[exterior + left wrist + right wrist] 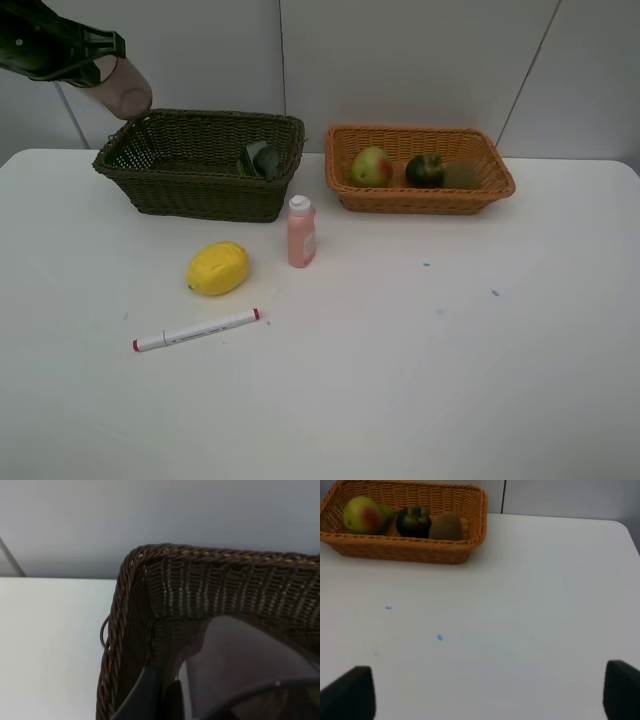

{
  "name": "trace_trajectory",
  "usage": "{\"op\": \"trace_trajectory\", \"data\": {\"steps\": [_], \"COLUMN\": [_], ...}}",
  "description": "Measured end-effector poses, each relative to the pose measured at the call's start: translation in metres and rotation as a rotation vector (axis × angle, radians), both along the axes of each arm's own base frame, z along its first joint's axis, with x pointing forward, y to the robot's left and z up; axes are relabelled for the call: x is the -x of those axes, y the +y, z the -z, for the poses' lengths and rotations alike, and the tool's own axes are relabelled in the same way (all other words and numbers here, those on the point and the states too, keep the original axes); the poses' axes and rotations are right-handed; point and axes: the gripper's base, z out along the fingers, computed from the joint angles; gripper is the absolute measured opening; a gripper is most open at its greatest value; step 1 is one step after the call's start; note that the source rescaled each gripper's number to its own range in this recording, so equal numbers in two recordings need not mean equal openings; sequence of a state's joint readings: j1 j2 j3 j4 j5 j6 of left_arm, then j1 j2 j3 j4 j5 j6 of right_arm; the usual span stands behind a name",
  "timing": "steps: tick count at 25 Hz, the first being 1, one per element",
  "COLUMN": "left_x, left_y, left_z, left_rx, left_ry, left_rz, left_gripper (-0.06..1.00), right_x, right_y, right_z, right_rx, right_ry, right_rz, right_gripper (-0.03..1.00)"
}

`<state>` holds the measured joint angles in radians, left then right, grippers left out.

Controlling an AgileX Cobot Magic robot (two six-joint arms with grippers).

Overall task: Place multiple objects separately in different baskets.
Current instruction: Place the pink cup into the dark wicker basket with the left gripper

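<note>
1. Left pincer is clenched on the translucent brownish cup, which lies tilted in its grip, up off the bench.
2. Directly beneath the left pincer is a rear corner of the dark olive-brown wicker basket. The left wrist view shows the cup just above that corner's woven rim.
3. A dark green pump bottle lies inside this basket, at the end away from the left pincer.
4. On the bench beyond the basket's front wall, well apart from the left pincer, are the yellow lemon, the upright pink bottle and the white red-capped marker, which lies flat.
5. The right pincer is released, its jaws spread wide over bare bench with nothing between them.
6. Ahead of the right pincer and well apart from it sits the orange wicker basket. It holds the red-green mango, the dark mangosteen and the brown kiwi side by side.
</note>
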<state>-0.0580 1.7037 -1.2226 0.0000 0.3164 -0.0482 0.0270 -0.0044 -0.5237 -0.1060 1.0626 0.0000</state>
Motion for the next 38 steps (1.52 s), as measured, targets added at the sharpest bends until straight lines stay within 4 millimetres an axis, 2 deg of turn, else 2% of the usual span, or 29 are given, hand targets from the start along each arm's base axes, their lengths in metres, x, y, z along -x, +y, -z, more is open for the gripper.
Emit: {"op": "trace_trajectory", "data": {"steps": [9, 15, 27, 38], "left_x": [-0.06, -0.08, -0.082, -0.08], "left_y": [-0.003, -0.005, -0.005, -0.005], "left_z": [0.051, 0.077, 0.109, 0.11], "left_rx": [0.001, 0.008, 0.013, 0.011], "left_ry": [0.082, 0.226, 0.39, 0.412], "left_rz": [-0.005, -0.023, -0.045, -0.046], "left_gripper": [0.0, 0.0, 0.0, 0.0], "right_x": [0.0, 0.0, 0.0, 0.0], "right_y": [0.0, 0.0, 0.0, 0.0], "right_z": [0.0, 0.0, 0.0, 0.0], "right_rx": [0.0, 0.0, 0.0, 0.0], "right_ry": [0.0, 0.0, 0.0, 0.0], "right_rz": [0.0, 0.0, 0.0, 0.0], "right_gripper": [1.0, 1.0, 1.0, 1.0]}}
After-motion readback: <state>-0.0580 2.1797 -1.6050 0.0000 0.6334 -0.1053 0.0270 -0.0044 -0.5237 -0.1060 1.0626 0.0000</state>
